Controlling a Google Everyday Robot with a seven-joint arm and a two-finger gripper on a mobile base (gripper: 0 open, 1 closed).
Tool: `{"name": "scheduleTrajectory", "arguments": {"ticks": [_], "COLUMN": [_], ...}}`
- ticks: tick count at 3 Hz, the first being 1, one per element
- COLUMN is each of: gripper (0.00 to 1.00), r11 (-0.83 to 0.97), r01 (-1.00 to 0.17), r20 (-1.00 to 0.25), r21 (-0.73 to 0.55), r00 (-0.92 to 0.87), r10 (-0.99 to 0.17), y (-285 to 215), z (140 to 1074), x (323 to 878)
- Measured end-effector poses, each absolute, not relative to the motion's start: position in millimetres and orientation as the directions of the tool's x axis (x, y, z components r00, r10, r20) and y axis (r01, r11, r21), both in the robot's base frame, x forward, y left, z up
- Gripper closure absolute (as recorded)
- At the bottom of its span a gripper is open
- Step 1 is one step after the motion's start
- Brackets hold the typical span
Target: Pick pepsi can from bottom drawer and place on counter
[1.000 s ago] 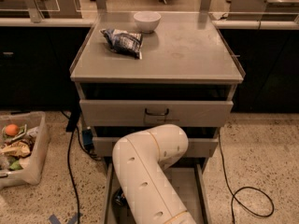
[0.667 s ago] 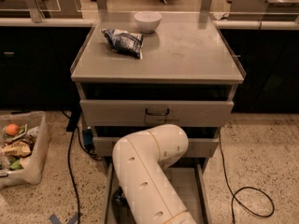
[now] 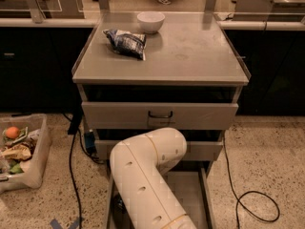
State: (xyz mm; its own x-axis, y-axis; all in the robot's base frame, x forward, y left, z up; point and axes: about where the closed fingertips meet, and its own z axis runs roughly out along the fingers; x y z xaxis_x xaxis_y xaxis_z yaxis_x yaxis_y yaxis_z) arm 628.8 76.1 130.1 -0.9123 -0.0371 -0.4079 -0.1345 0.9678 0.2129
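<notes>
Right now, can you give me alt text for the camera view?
The robot's white arm bends down into the open bottom drawer, hiding the gripper and any pepsi can. On the counter above sit a snack bag and a white bowl.

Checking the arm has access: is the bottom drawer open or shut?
Open: the bottom drawer is pulled out, its bare floor showing beside the arm. The gripper is out of view, somewhere beyond the arm.
</notes>
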Motion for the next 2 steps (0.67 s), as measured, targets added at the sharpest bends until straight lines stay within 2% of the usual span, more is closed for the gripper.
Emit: {"name": "scheduleTrajectory", "arguments": {"ticks": [1, 2], "gripper": [0.00, 0.18], "r11": [0.968, 0.968], "r01": [-0.135, -0.135], "r20": [-0.408, -0.408], "r21": [0.213, 0.213], "r00": [-0.912, -0.912], "r10": [-0.037, -0.037], "y": [76.1, 76.1], "z": [130.1, 130.1], "x": [628.8, 628.8]}}
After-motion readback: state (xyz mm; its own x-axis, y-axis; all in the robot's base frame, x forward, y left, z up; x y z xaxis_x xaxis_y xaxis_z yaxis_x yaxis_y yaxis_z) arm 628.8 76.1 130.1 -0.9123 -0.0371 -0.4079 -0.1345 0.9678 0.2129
